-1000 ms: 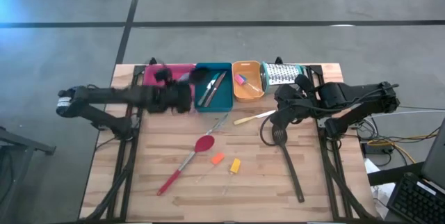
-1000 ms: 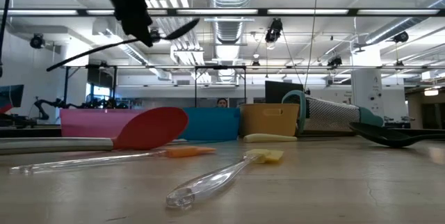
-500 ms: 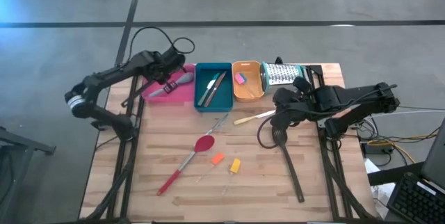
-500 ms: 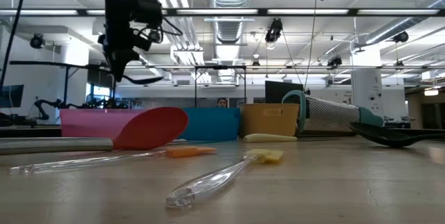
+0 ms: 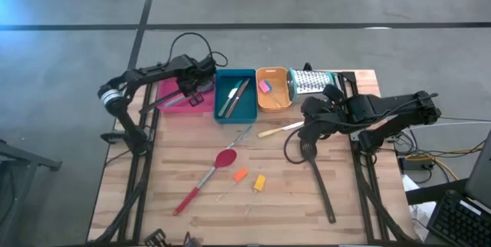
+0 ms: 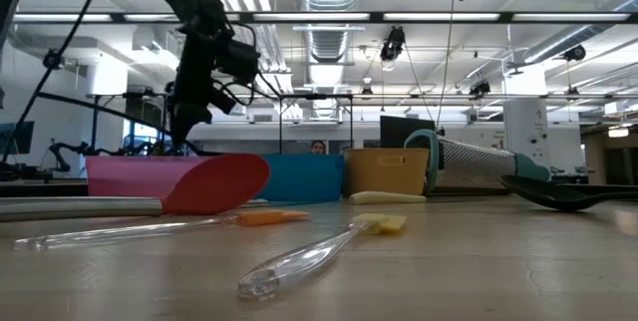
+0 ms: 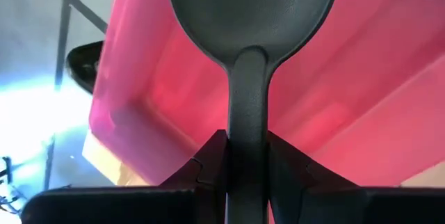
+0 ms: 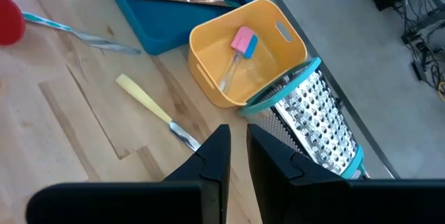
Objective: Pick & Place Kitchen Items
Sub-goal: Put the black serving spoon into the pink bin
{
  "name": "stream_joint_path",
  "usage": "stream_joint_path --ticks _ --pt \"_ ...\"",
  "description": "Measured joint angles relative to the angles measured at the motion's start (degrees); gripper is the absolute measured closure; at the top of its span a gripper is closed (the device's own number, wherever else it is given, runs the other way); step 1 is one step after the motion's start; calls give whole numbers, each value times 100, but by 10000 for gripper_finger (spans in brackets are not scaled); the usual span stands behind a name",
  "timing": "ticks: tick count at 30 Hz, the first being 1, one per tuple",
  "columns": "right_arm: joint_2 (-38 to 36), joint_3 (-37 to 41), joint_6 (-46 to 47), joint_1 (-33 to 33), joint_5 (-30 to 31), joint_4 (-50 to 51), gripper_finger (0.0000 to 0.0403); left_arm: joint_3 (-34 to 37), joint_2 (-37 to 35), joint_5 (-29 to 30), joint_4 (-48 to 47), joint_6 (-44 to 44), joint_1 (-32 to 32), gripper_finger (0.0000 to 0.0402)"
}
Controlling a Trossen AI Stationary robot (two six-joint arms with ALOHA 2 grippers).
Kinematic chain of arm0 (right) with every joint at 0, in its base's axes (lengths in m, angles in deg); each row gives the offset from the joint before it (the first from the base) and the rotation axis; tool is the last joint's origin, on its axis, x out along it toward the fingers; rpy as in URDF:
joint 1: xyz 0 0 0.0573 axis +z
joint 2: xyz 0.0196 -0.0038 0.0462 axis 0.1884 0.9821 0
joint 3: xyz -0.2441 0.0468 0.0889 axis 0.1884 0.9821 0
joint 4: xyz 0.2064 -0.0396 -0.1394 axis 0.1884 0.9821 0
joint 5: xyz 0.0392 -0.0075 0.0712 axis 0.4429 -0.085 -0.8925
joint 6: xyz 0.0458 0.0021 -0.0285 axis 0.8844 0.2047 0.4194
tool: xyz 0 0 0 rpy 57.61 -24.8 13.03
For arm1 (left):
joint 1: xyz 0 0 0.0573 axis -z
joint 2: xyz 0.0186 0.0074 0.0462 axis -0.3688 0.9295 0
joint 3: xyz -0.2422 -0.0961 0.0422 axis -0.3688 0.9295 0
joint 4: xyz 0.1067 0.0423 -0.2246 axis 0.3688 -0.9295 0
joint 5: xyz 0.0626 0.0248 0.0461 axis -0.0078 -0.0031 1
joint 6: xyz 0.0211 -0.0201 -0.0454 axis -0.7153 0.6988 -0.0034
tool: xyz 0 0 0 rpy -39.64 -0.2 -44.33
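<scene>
The left gripper (image 7: pixel 247 156) hangs over the pink tray (image 5: pixel 173 93) at the tabletop's (image 5: pixel 360 186) far left corner, its jaws clenched on the handle of a black ladle (image 7: pixel 252 15) whose bowl hangs over the tray's inside. The right gripper (image 8: pixel 235 156) hovers near the far right corner with its jaws nearly together and nothing between them, just beside the black slotted turner (image 5: pixel 314 170) that lies on the wood. The thin knives (image 5: pixel 232 97) lie in the teal tray (image 5: pixel 249 109), a small pink piece (image 5: pixel 265 87) sits in the orange tray (image 5: pixel 278 103), and the red spoon (image 5: pixel 207 176) rests mid-tabletop.
</scene>
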Motion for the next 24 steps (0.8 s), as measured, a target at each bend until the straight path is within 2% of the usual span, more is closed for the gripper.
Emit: stream_joint_path --ticks 4,14,24 --pt "0 0 -2 3 7 -2 360 -174 280 -195 -117 22 -2 334" --pt "0 0 -71 4 16 -27 360 -248 790 -258 -383 181 -33 334" --pt "0 0 -75 4 13 -33 360 -248 956 -272 -310 254 -81 332"
